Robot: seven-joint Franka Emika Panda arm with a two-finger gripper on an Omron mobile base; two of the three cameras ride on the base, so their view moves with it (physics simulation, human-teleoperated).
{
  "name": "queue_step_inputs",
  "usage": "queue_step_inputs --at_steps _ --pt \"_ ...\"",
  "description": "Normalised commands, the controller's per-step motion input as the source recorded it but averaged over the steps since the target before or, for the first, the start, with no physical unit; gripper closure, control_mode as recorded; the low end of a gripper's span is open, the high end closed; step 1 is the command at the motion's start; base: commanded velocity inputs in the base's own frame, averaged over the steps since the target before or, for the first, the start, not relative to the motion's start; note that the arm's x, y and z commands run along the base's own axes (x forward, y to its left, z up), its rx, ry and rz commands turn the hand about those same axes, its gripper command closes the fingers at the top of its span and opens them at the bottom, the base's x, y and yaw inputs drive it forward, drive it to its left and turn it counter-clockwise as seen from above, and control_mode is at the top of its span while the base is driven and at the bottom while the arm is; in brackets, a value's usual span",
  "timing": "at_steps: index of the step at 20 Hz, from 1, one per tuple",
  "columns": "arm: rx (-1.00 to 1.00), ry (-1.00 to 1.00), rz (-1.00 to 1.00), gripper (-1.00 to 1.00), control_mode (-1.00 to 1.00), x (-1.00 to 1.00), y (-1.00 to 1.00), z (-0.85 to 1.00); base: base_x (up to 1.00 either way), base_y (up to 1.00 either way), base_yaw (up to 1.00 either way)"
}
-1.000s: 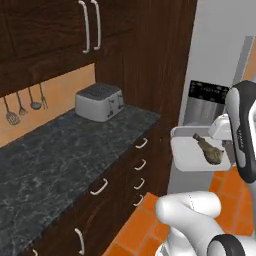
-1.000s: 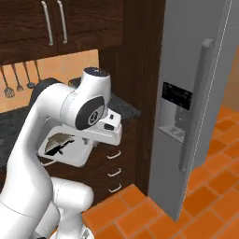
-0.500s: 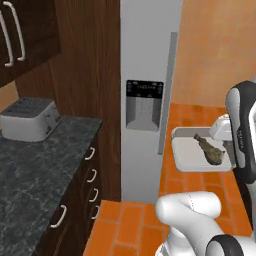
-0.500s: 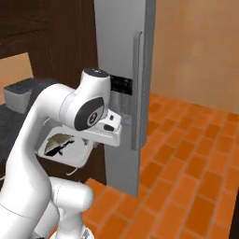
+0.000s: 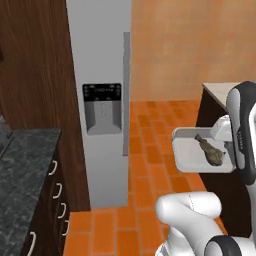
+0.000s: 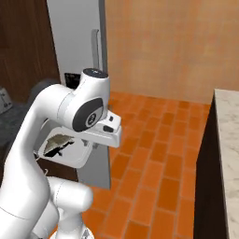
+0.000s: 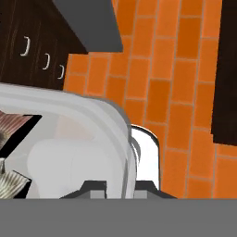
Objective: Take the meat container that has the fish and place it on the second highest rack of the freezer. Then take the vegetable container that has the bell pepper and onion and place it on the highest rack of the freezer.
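Observation:
The white meat container (image 5: 189, 150) hangs level in front of the arm, with the dark brown fish (image 5: 212, 153) lying in it. My gripper (image 5: 221, 132) is shut on the container's right rim. From the right base, the container (image 6: 74, 156) and fish (image 6: 58, 142) sit left of the gripper (image 6: 103, 135). The hand view has the container's rim (image 7: 112, 123) running between the fingertips (image 7: 94, 185), with the fish (image 7: 10, 133) at the left edge. The grey fridge (image 5: 102, 60) door with its dispenser panel (image 5: 102, 107) stands open, its outside towards me, so the freezer and its racks are hidden.
A dark stone counter (image 5: 20, 170) with drawers (image 5: 56, 191) lies at the lower left. A pale-topped counter (image 6: 227, 140) on dark cabinets stands to the right. Orange brick floor (image 5: 150, 130) stretches between the fridge and that counter.
The whole view has swung right with the base: the upper cabinets have left the picture, the toaster is just a sliver at the left edge and the fridge now stands ahead. The container stays in the gripper.

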Motion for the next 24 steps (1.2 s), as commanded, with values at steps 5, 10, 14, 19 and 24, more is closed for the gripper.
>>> queue_step_inputs --at_steps 5,10,14,19,24 --pt "0.00 0.00 0.00 1.00 1.00 0.00 0.00 0.00 -0.36 -0.48 -0.25" --pt "0.00 0.00 0.00 1.00 1.00 0.00 0.00 0.00 -0.14 -0.44 -0.10" --pt "0.00 0.00 0.00 1.00 1.00 0.00 0.00 0.00 0.35 -0.41 -0.01" --pt "0.00 0.00 0.00 1.00 1.00 0.00 0.00 0.00 0.73 -0.50 0.00" --pt "0.00 0.00 0.00 1.00 1.00 0.00 0.00 0.00 0.85 -0.15 0.00"
